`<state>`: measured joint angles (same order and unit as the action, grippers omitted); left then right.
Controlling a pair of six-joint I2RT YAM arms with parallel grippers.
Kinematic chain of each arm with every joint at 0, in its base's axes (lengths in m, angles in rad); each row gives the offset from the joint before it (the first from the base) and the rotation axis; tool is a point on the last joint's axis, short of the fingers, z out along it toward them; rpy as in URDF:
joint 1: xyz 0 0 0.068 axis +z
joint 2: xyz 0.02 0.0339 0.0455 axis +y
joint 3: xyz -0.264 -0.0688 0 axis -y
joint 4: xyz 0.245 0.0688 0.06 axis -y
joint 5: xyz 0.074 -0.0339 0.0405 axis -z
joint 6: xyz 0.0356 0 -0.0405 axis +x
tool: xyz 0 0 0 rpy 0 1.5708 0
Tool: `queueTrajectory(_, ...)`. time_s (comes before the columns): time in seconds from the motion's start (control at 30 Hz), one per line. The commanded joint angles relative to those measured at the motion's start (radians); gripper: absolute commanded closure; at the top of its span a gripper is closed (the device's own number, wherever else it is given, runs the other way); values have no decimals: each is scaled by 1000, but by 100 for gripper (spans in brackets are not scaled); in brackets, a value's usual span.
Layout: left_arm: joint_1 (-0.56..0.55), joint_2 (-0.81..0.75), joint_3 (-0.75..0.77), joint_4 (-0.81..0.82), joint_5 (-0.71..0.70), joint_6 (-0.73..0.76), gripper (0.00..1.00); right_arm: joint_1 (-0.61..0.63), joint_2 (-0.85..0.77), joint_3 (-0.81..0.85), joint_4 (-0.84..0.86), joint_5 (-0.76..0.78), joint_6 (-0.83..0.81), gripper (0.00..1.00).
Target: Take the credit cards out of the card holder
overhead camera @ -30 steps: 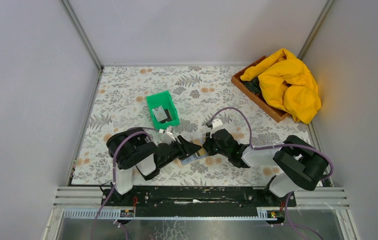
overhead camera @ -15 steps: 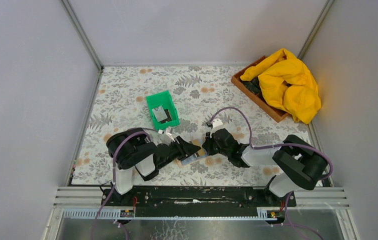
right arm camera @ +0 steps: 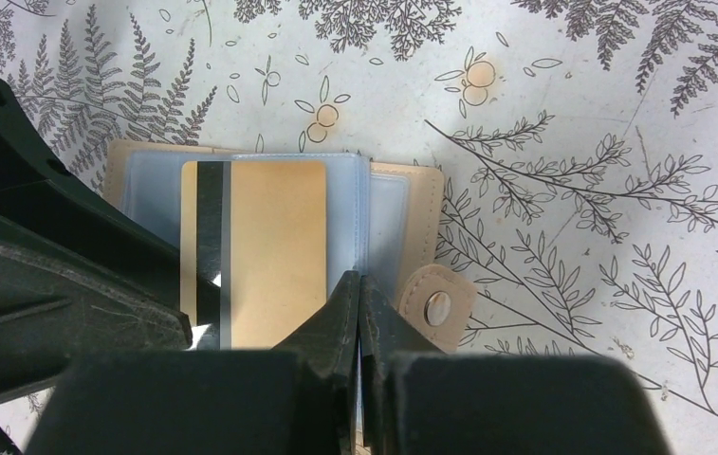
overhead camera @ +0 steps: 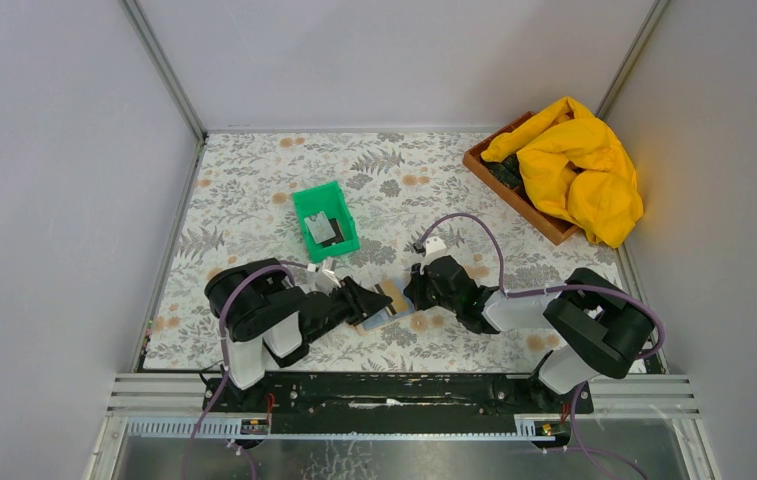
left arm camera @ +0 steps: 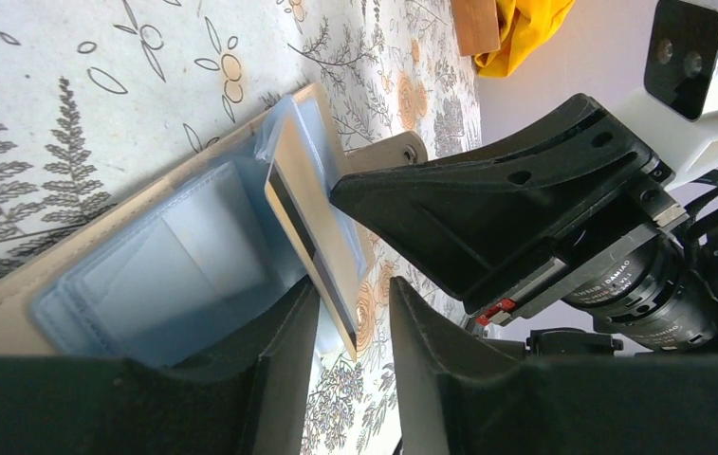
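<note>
The tan card holder (right arm camera: pixel 414 197) lies open on the floral table, blue-grey lining up; it also shows in the top view (overhead camera: pixel 378 319). A tan credit card with a dark stripe (right arm camera: pixel 269 246) sticks partly out of its sleeve (left arm camera: pixel 309 216). My left gripper (left arm camera: pixel 355 284) is open, its fingers either side of the card's striped end without pinching it. My right gripper (right arm camera: pixel 359 282) is shut on the lining's edge beside the snap tab (right arm camera: pixel 436 304). In the top view both grippers, left (overhead camera: pixel 362 298) and right (overhead camera: pixel 412 296), meet over the holder. A greyish card and a black card (overhead camera: pixel 321 228) lie in the green bin.
The green bin (overhead camera: pixel 343 215) stands just behind the left gripper. A wooden tray (overhead camera: pixel 510 188) with a yellow cloth (overhead camera: pixel 576 165) sits at the back right corner. Grey walls close in the table on three sides.
My left gripper has drawn back to the left, and the tan card now shows out of the holder. My right gripper has stayed on the holder.
</note>
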<state>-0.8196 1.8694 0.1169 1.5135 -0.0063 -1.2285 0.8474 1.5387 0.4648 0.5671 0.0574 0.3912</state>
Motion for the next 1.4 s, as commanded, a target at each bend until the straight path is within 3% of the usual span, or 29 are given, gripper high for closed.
queueTrajectory(0.0,12,-26,-21,82,-14,17,63,-5,31,12,-59,-42,8,100)
queueTrajectory(0.23,15,-8,-18,83,-10,10,75,-5,32,12,-59,-44,9,100)
queueTrajectory(0.7,29,-26,-61,81,-13,20,83,-7,39,18,-65,-50,8,100)
queueTrajectory(0.9,35,-17,-63,83,-9,22,100,-9,42,21,-66,-50,8,100)
queueTrajectory(1.37,52,-58,-121,83,-10,33,100,-11,46,24,-70,-52,8,100)
